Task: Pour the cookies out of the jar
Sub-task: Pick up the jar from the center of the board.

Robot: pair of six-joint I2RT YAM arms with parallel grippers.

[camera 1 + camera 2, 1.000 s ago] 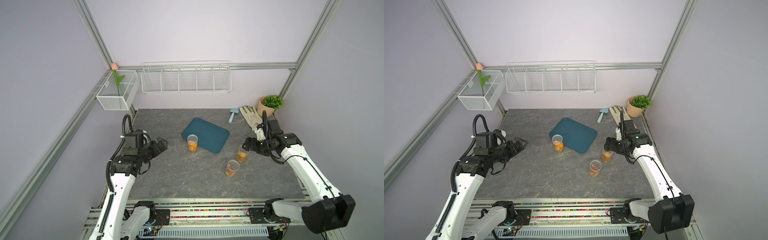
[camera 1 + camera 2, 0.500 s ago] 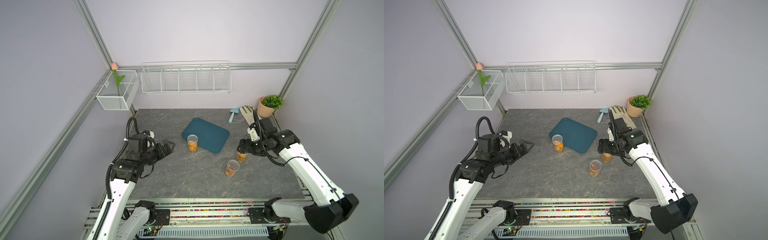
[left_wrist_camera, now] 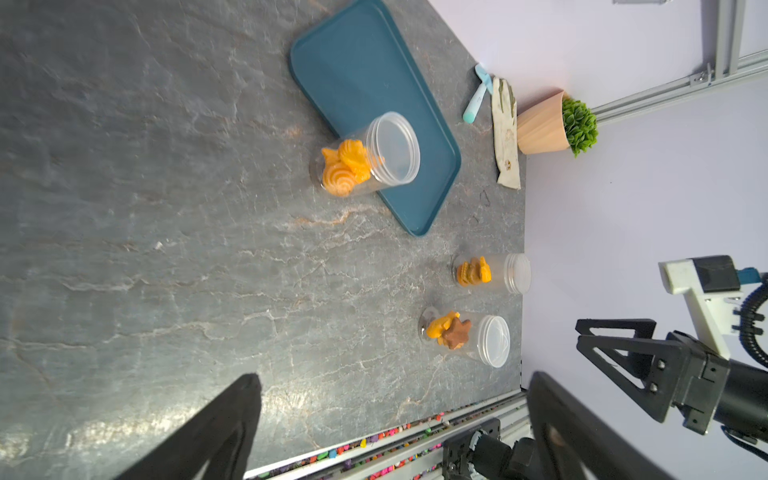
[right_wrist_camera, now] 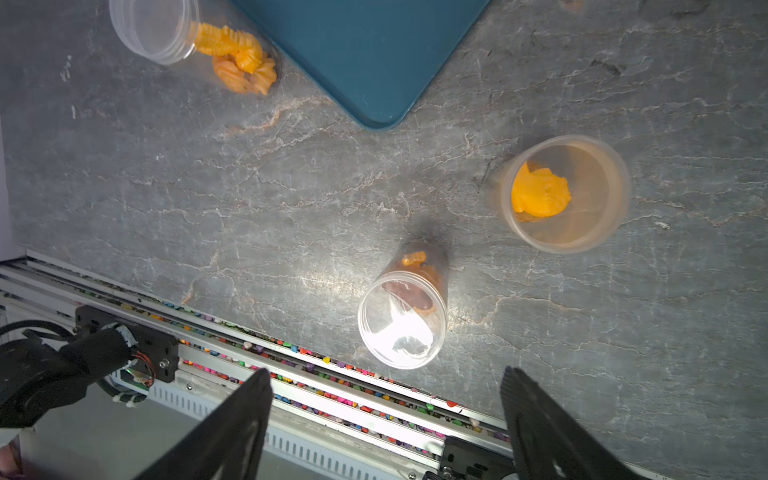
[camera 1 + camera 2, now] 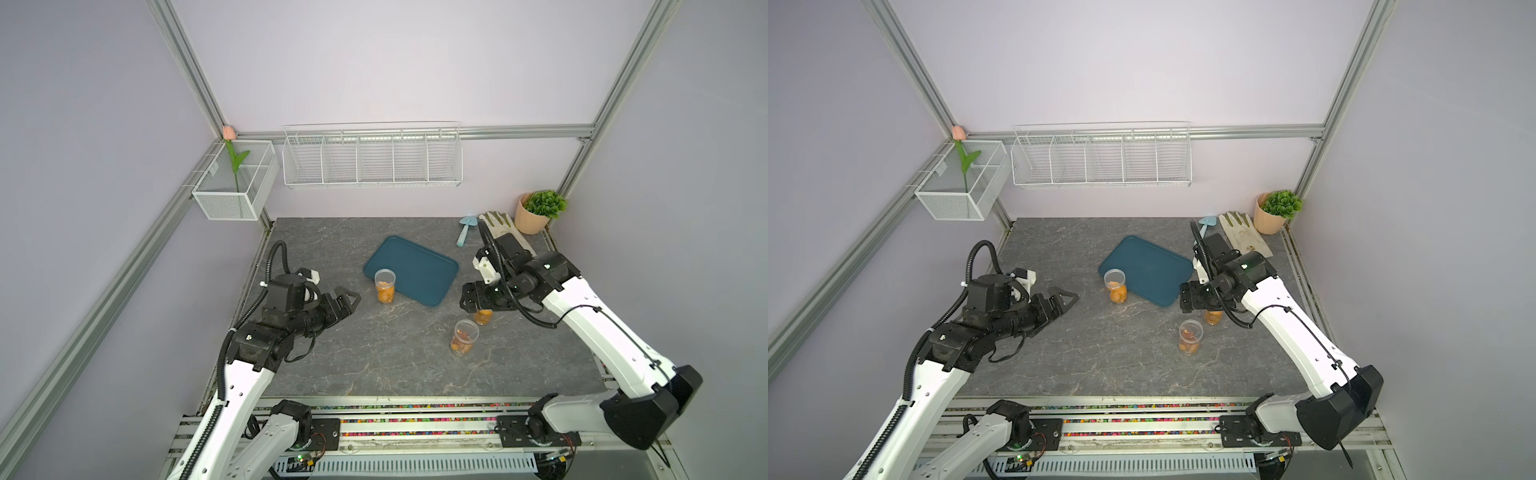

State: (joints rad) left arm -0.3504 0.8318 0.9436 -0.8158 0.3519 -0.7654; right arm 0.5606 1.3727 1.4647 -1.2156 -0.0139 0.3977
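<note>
Both grippers stand wide and hold nothing. The left gripper [image 5: 351, 300] hovers over the desk's [image 5: 374, 374] left side, aimed toward a jar [image 5: 384, 286] just beside the tray's [image 5: 419, 266] front left edge. The right gripper [image 5: 476, 305] hangs just above a second jar [image 5: 482, 318] nearer the right edge. A third jar [image 5: 463, 337] stands just in front. Cookies [image 3: 347, 168] sit in all three upright jars, with the brown star [image 3: 457, 334] in the third.

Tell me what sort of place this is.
Probably a robotics lab test cell: aluminium frame posts, left arm and right arm mounted on a rail, staged props like the potted plant.
</note>
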